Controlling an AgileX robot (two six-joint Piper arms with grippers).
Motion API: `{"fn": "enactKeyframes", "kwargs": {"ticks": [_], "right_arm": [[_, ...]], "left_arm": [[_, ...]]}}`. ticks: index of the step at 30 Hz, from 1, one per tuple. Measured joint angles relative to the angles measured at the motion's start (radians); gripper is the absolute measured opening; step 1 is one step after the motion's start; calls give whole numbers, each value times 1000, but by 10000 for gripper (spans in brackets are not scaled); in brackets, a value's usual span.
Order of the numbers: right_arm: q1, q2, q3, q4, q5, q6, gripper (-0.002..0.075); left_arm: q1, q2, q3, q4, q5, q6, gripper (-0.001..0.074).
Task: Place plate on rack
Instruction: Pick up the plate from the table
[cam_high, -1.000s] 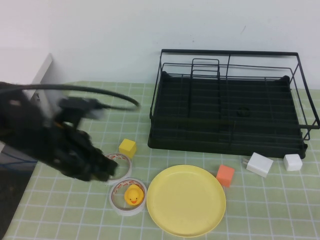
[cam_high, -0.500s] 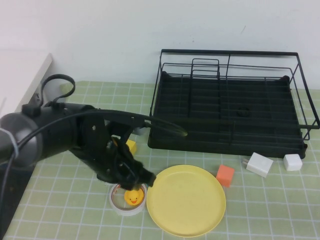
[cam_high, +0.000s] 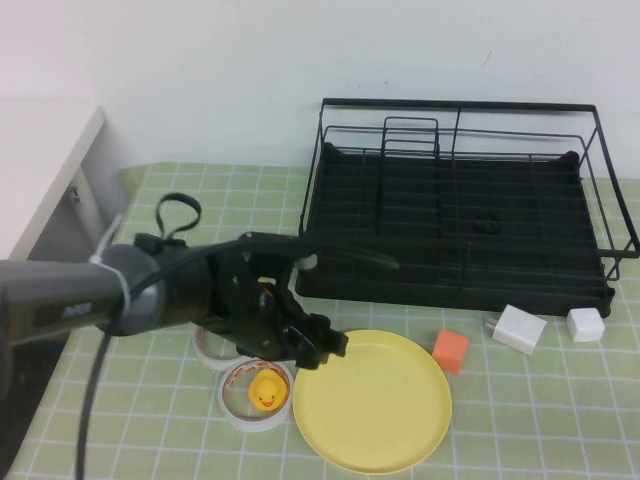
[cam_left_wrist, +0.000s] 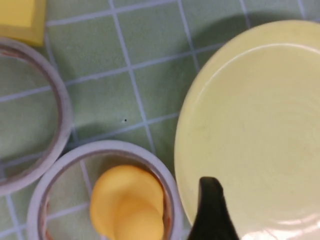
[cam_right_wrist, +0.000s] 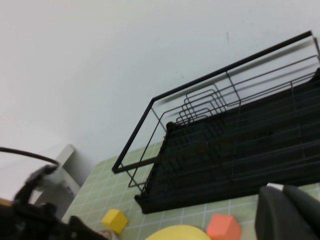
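A bench (cam_high: 560, 420) covered in a green gridded mat is backed by a plain white wall. The rack (cam_high: 455, 200) stands at the far right of the bench, its black tray base bare. The plate (cam_high: 372, 400) lies flat on the mat near the front edge, in front of the rack and apart from it. The left tool (cam_high: 322, 345) is held low at the plate's left rim; in the left wrist view one dark fingertip (cam_left_wrist: 212, 210) is seen over the plate's edge (cam_left_wrist: 250, 125), but whether the tool is released or clenched cannot be told. Just left of the plate, a white tape ring (cam_high: 256, 395) encloses a small yellow duck (cam_high: 265, 390), and a second tape ring (cam_high: 212, 348) lies partly hidden under the left arm. A yellow cube (cam_high: 268, 294) is mostly covered by the arm. An orange cube (cam_high: 450, 351) sits just beside the plate's right rim, with a white block (cam_high: 520, 329) and a smaller white cube (cam_high: 585, 324) further right, in front of the rack. The right tool (cam_right_wrist: 290, 215) is seen only as a dark shape at the edge of the right wrist view, raised above the bench and facing the rack (cam_right_wrist: 235, 145); it is shut and empty.
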Motion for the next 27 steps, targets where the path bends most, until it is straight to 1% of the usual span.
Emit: {"fn": "enactKeyframes", "kwargs": {"ticks": [4,15,21,27], "right_arm": [[0,0,0,0,8,0,-2],[0,0,0,0,14,0,-2],[0,0,0,0,14,0,-2],[0,0,0,0,14,0,-2]], "left_arm": [[-7,62,-17,-13,-35,21,403],[-7,185,-74,-17,-123,20,397],[-7,232,-90,-151,-115,20,397],[-7,268,-92,-193,-113,39,397]]}}
